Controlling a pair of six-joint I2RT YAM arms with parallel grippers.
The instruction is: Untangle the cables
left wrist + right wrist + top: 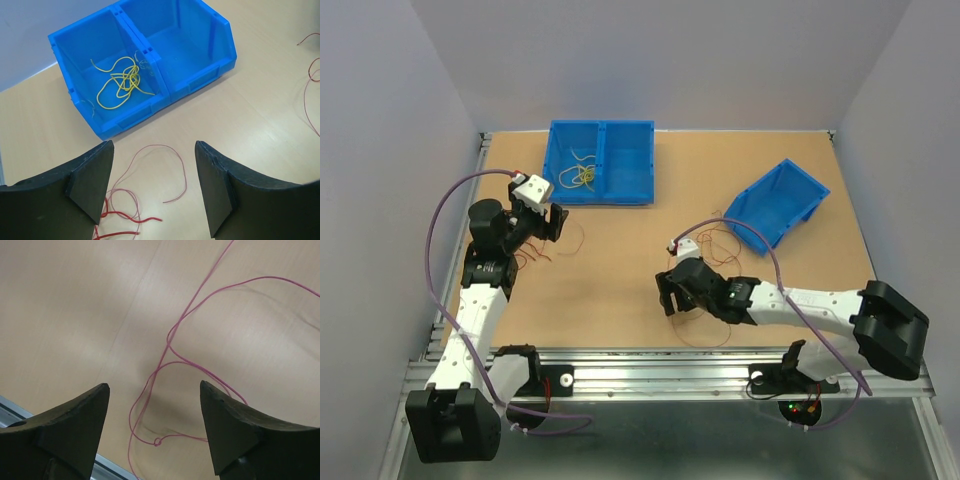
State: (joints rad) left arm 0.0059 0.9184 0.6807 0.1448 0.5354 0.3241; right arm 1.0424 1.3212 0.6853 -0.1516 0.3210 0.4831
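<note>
A yellow cable (122, 80) lies bunched in the left compartment of the blue double bin (200, 75). Red cables (120, 216) and a thinner pale red wire (172, 152) lie on the table just below my left gripper (152, 150), which hangs open above them with nothing between its fingers. More red wire (306, 97) shows at the right edge. A magenta cable (172, 337) loops on the table under my right gripper (154, 390), with a small knot (157, 441) between the open jaws. The right gripper (670, 295) holds nothing. The left gripper (552, 222) is near the double bin (620, 190).
A second blue bin (778, 205) lies tipped at the right back of the table. Thin wires (720, 238) spread between it and the right arm. A metal rail (650, 365) runs along the near table edge, close to the right gripper.
</note>
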